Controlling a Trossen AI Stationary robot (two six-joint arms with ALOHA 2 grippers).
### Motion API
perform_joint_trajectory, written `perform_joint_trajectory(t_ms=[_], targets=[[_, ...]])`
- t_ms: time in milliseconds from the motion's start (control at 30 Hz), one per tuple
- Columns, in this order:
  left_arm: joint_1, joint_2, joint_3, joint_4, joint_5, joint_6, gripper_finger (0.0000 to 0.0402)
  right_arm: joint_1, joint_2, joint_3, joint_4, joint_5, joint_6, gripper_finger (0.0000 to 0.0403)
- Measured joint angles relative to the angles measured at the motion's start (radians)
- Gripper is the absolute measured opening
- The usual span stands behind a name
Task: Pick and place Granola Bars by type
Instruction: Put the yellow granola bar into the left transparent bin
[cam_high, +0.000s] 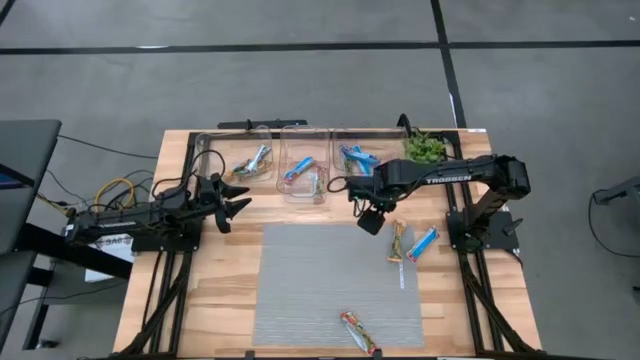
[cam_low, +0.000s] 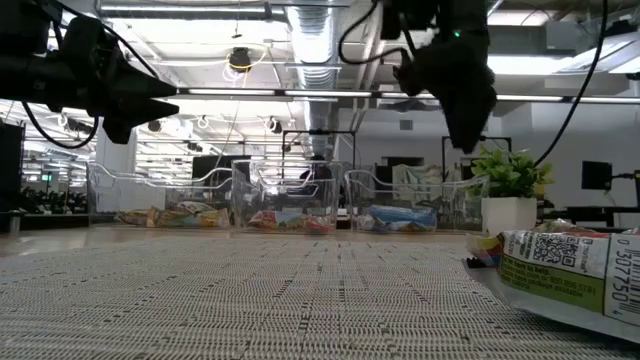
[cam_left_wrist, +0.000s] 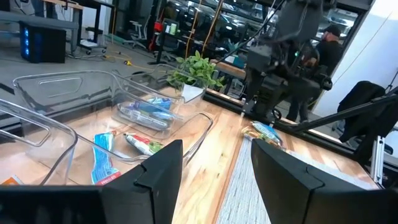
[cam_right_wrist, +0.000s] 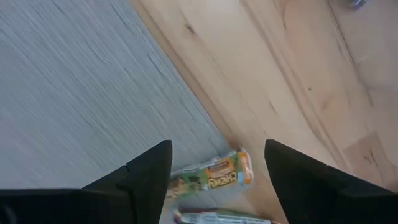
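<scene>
At frame left, the left claw (cam_high: 238, 199) hovers spread and empty beside the clear bins (cam_high: 300, 185). Right of centre, the right claw (cam_high: 371, 220) hangs spread above the green granola bar (cam_high: 398, 241); the blue bar (cam_high: 423, 243) lies just right on the counter (cam_high: 220, 290).

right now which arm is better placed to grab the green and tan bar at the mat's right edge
Right. Its open hand hovers beside the green and tan wrapped bar, which its wrist camera shows between the fingers. The left hand waits across the table.
</scene>
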Motion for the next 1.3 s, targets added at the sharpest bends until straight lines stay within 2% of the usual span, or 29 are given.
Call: perform_joint_trajectory(t_ms=[267, 367, 533, 800, 967, 1300], targets=[[0.000, 0.000, 0.000, 0.000, 0.001, -0.001, 0.0183, 0.002, 0.000, -0.089, 0.011, 0.087, 0.006, 0.0249], [0.000, 0.000, -0.001, 0.000, 0.001, -0.002, 0.0183, 0.002, 0.000, -0.121, 0.011, 0.129, 0.107, 0.0249], [0.000, 0.000, -0.001, -0.001, 0.001, -0.001, 0.0183, 0.043, 0.000, -0.194, 0.009, 0.133, 0.351, 0.0249], [0.000, 0.000, -0.001, -0.001, 0.001, -0.001, 0.0183, 0.168, 0.000, -0.261, 0.031, 0.045, 0.745, 0.0249], [0.000, 0.000, -0.001, -0.001, 0.001, -0.001, 0.0183, 0.212, 0.000, -0.277, 0.084, 0.033, 0.940, 0.0249], [0.000, 0.000, -0.002, -0.001, 0.000, -0.001, 0.0183, 0.218, 0.000, -0.384, 0.186, -0.029, 1.082, 0.0249]])
